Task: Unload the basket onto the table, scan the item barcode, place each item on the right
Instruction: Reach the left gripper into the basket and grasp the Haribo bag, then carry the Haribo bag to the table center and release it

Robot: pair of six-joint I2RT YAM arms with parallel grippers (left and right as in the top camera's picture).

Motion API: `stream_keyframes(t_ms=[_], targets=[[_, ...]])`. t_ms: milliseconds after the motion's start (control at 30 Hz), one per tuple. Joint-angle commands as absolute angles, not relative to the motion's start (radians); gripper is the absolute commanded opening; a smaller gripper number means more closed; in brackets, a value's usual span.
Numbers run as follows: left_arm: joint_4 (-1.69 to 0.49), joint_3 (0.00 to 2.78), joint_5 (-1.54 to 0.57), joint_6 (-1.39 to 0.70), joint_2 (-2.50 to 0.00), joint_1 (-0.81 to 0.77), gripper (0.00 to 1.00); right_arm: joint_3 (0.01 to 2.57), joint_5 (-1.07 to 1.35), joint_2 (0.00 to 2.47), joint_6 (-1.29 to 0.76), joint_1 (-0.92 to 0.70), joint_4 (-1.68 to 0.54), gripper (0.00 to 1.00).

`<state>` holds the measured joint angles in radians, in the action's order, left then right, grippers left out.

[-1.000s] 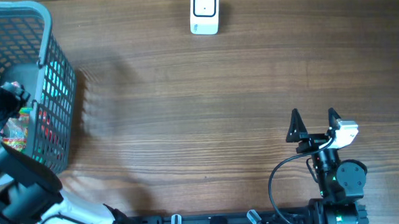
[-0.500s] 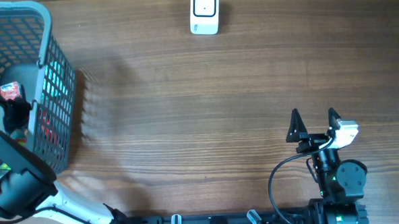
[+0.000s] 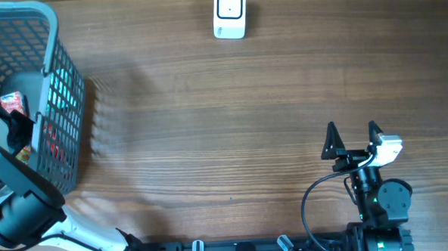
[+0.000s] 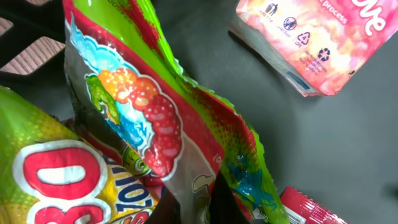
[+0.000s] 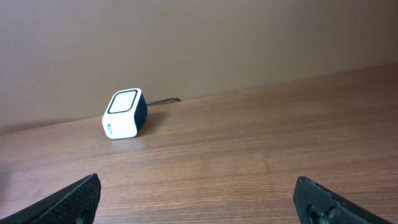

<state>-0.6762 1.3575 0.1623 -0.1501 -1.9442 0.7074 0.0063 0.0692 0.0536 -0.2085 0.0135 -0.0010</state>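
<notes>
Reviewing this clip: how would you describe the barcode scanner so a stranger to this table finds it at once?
On the wooden table, look to the middle of its top edge in the overhead view. The scanner is a small white box with dark sides and a cable behind. It stands alone, well apart from the grey mesh basket on the left.
</notes>
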Motion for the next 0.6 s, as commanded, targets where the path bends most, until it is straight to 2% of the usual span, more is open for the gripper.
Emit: stream_keyframes(t_ms=[0,433,567], targets=[[-0.704,1.338,0.142,-0.142,-1.954,0.714,0.04,0.005,0.052,0.058,-0.21,0.007,0.001,1.0],[-0.714,1.435,0.107,-0.33,-1.525,0.714,0.04,0.005,0.052,0.058,-0.21,0.007,0.001,1.0],[-0.686,1.435,-0.025,-0.353,-1.389,0.713,0.04,0.005,0.052,0.058,-0.21,0.007,0.001,1.0]])
